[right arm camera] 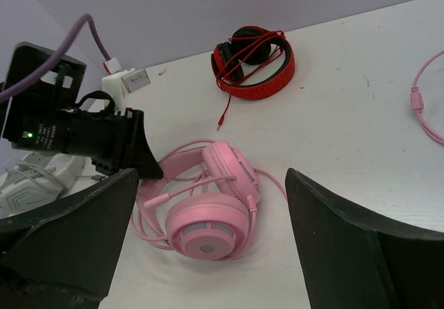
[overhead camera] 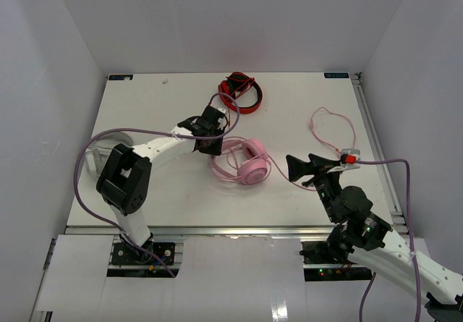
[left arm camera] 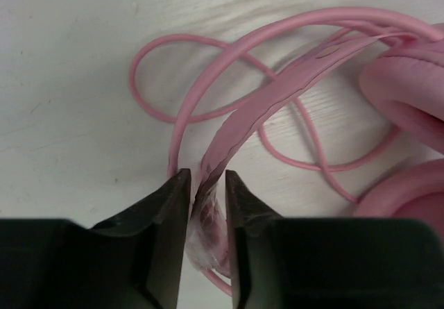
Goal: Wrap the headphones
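Pink headphones (overhead camera: 244, 164) at the left gripper's (left arm camera: 206, 180) tips.
We see them lying on the table (overhead camera: 145, 105), their headband (left arm camera: 277, 94) running between that gripper's narrowly parted jaws; we cannot tell whether they pinch it. The cable (left arm camera: 156, 42) loops just ahead of the tips. The right gripper (overhead camera: 291, 170), spread wide and holding nothing, faces the ear cups from nearby.

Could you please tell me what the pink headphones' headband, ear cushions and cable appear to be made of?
Headband: a flat strip, probably matte plastic or leatherette, with a dull sheen and a dark edge line.
Ear cushions: likely padded faux leather, smooth and softly bulging.
Cable: seemingly a thin rubbery plastic sheath, smooth and lying in loose loops.
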{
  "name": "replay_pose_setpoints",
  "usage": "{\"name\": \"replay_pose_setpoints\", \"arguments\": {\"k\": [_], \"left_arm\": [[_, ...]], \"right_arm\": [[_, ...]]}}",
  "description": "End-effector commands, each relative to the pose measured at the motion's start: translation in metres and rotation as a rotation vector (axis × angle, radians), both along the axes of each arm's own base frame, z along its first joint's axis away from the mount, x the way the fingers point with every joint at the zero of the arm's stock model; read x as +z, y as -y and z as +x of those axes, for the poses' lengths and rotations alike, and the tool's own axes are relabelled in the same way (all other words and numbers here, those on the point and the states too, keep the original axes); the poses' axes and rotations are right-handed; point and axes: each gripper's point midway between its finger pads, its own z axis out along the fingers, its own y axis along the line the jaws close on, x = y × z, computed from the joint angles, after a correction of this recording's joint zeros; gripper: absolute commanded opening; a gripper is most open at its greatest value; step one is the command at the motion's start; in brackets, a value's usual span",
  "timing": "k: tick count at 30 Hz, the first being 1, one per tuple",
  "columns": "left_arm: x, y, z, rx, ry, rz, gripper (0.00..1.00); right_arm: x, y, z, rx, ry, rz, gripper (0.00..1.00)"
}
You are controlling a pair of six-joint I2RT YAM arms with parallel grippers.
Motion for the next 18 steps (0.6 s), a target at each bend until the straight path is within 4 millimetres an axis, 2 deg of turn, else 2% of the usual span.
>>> {"name": "replay_pose_setpoints", "arguments": {"k": [1, 4, 8, 11, 18], "left_arm": [[-0.003, -0.018, 0.004, 0.079, 0.006, 0.096, 0.45], [-0.003, -0.024, 0.003, 0.108, 0.002, 0.117, 0.59], [0.0, -0.037, 0.002, 0.172, 0.013, 0.159, 0.7], [-0.005, -0.035, -0.006, 0.162, -0.015, 0.138, 0.72], [-0.019, -0.019, -0.013, 0.119, -0.068, 0.074, 0.68]], "right_arm": [[0.016, 0.002, -0.002, -0.001, 0.038, 0.057, 0.93], [0.016, 0.002, -0.001, -0.002, 0.037, 0.055, 0.93], [0.017, 0.002, -0.002, 0.001, 0.038, 0.056, 0.93], [0.017, 0.002, -0.002, 0.001, 0.038, 0.06, 0.93], [0.017, 0.002, -0.003, 0.002, 0.041, 0.065, 0.93]]}}
